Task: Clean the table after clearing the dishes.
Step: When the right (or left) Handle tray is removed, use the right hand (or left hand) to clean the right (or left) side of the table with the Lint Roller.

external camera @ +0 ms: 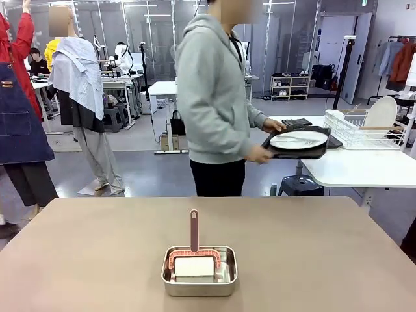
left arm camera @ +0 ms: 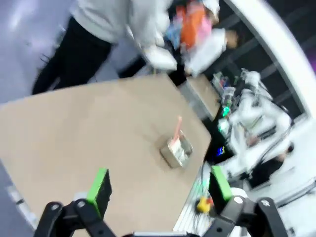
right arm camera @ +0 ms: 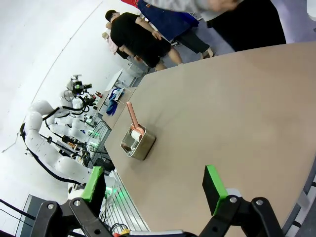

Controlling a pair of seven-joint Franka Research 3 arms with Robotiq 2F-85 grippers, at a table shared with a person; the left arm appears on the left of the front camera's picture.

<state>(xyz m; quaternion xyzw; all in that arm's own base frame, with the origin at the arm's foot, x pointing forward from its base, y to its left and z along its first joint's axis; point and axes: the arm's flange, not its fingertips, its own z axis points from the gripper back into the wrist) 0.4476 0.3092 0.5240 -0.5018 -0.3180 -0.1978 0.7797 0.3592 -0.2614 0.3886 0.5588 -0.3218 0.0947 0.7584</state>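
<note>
The taupe-brown table (external camera: 325,260) spreads across the front view, and also shows in the left wrist view (left arm camera: 74,138) and the right wrist view (right arm camera: 237,113). A person in a grey hoodie (external camera: 211,97) stands behind it, turned to the right, holding a dark tray (external camera: 296,149) with a white plate (external camera: 299,139) and cutlery over the smaller white table (external camera: 364,170). My left gripper (left arm camera: 160,190) hangs open above the table with nothing between its green pads. High over the table, my right gripper (right arm camera: 155,190) is open too, holding nothing.
A small steel pan (external camera: 199,271) holding a white sponge and a pink-handled tool sits near the table's front middle, also seen as the pan (left arm camera: 176,149) and the pan (right arm camera: 138,142). A white dish rack (external camera: 364,127) stands on the white side table. People stand farther back.
</note>
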